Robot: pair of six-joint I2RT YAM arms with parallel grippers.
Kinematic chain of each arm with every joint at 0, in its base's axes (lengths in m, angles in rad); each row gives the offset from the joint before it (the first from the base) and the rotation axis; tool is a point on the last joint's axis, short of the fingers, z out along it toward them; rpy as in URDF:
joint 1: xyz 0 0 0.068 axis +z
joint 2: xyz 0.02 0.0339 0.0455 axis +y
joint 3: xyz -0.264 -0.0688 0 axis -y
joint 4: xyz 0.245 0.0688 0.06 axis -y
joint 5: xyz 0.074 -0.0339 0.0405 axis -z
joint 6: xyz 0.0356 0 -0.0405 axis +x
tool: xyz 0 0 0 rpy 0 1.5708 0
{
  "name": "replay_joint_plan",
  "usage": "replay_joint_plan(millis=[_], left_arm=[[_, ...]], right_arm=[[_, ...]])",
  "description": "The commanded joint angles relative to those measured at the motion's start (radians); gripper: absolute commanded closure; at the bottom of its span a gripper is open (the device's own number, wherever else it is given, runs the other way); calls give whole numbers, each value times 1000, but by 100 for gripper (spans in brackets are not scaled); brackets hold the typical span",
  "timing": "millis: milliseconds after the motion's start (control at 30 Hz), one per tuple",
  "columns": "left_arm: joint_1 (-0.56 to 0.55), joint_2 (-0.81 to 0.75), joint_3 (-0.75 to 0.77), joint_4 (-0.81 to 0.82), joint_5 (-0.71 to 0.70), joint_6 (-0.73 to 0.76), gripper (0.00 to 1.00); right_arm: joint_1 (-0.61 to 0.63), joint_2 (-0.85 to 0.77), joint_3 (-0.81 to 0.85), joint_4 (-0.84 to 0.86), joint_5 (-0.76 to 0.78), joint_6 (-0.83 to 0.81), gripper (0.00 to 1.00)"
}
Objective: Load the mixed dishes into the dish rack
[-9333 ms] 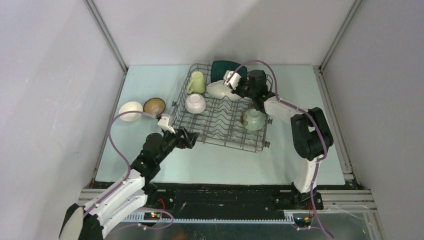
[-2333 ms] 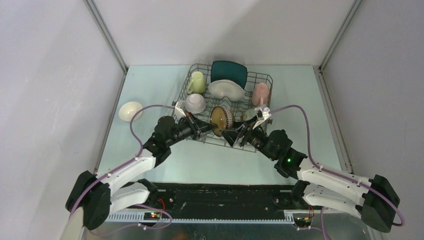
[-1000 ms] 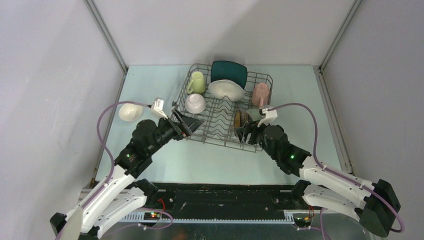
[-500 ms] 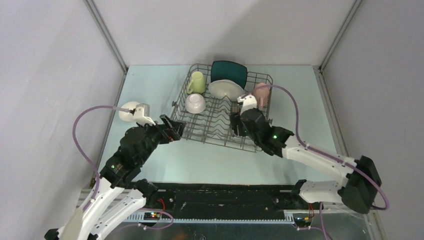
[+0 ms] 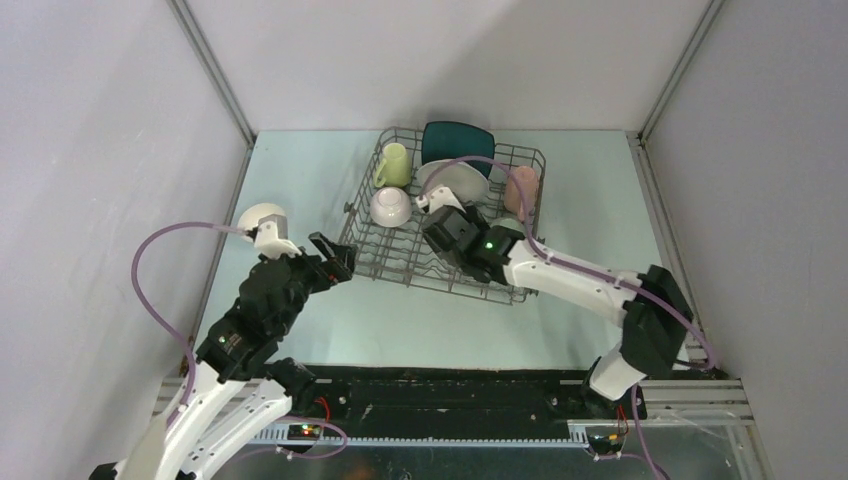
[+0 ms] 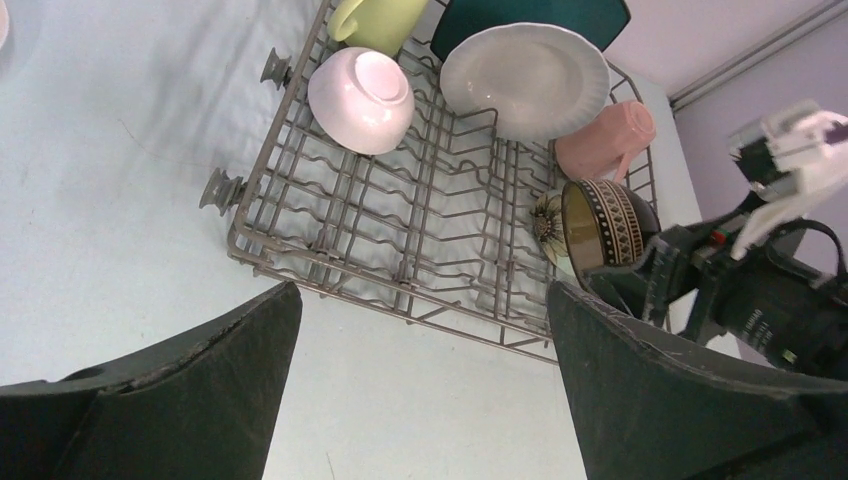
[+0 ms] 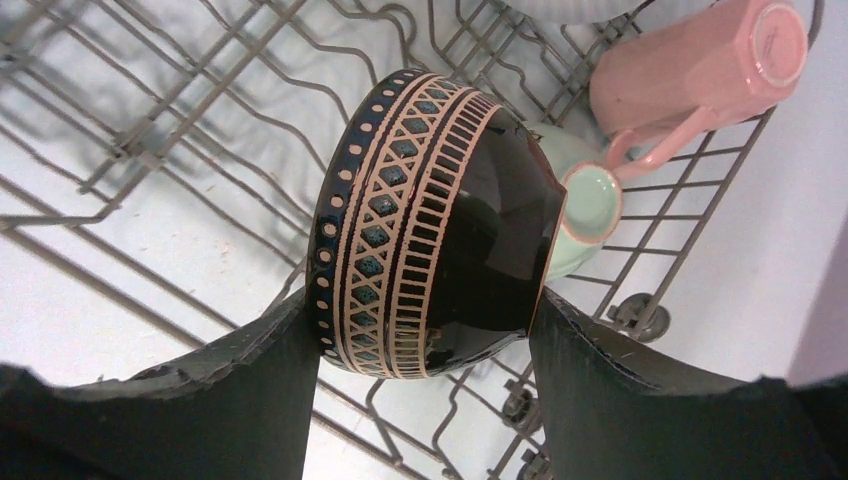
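Centrally in the right wrist view, the dark brown bowl (image 7: 430, 225) was seen clamped on its side by the right gripper (image 7: 425, 325), over the dish rack (image 7: 130, 150), just beside the pale green bowl (image 7: 565, 150). At the rack's lower left in the top view, the left gripper (image 6: 420, 300) was noted spread wide, empty.

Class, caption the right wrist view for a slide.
Right pincer grips dark brown bowl sideways over the dish rack, near the pink cup.

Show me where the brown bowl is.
Right wrist view: the dark brown bowl sits in the right gripper at the right side of the dish rack, beside the pale green bowl and pink cup.
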Motion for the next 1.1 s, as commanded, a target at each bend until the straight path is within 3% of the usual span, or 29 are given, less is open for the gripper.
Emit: replay_joint_plan(millis=[0,300,667,733,867,900,1000,1067], left_arm=[[-4,13,-7,28,-16,-23,0],[-4,8,-32,45,10,-27,0],[-4,65,-20,51,56,-18,0],[-4,60,-21,42,36,-27,0],[-4,34,-33,43,14,-36,0],[-3,31,-37,42,13,-36,0],[-3,29,-38,33,4,-43,0],[-2,32,-34,24,-2,-46,0]], right_arm=[[11,111,137,-89,110,-68,98],[10,344,356,-367,148,27,98],[-42,457,416,-550,162,118,98],[-51,471,413,-553,132,123,94],[-70,486,413,-529,79,116,73],[-72,485,412,-515,71,114,60],[-73,478,408,-492,37,105,40],[-73,468,399,-471,11,95,16]])
